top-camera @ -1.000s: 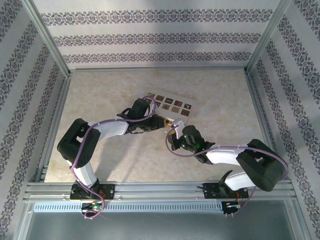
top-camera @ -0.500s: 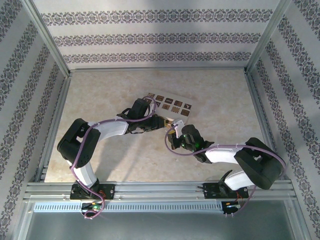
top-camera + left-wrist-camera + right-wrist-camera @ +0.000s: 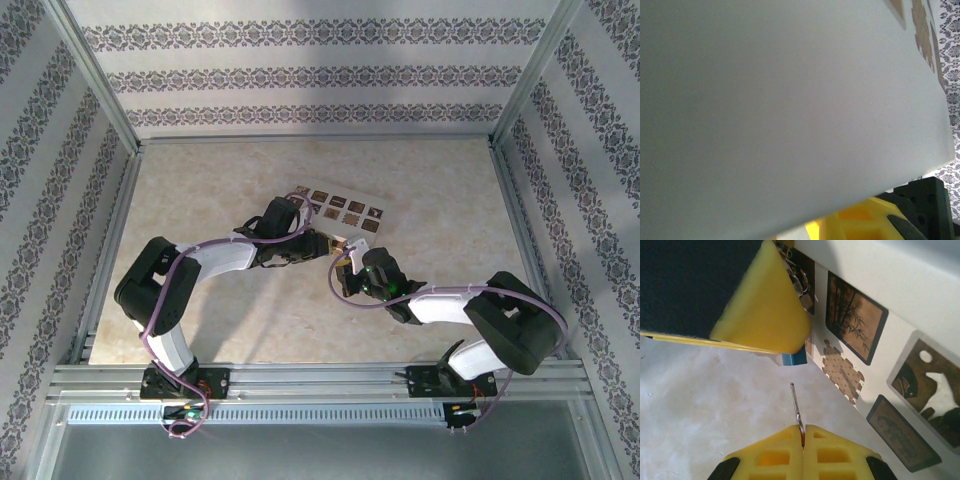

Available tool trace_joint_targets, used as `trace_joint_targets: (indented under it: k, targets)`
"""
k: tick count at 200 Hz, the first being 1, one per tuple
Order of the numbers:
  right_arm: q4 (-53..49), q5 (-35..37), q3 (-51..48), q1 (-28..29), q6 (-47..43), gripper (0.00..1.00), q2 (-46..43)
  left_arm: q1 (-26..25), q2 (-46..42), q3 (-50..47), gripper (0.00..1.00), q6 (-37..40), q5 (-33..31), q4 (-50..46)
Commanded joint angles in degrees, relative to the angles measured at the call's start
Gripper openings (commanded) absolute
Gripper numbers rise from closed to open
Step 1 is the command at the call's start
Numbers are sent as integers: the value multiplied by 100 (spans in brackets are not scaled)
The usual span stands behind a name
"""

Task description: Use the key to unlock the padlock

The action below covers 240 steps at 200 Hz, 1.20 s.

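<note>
**Key lined up, padlock held near mid-worktop**

The worktop (image 3: pixel 200 190) carries a white picture card (image 3: pixel 340 208) near its middle, and both my arms meet at the card's near edge. My left claw (image 3: pixel 322 246) is closed partway round the padlock (image 3: pixel 792 359) there, and a blue corner pokes out under its yellow pad. My right claw (image 3: pixel 802 432) is pinched fully shut on the key (image 3: pixel 796 402). The thin blade points at the lock, just short of touching it. I judge the padlock small, hard and dense, best gripped across its flat body with the keyway left clear. The key is light, stiff, slippery metal. It should be held by its bow, firmly, since it could twist between soft pads.
</note>
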Motion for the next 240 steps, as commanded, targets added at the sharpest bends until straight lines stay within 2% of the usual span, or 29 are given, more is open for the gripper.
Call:
trace_joint_targets:
  k: [1,240]
  targets:
    - [273,19,169,-47,86,0,92,-100,-194,129,21,-139,234,201]
    - [1162,-220,397,-120,422,0,446,-100,-194,96,21,-219,251,313]
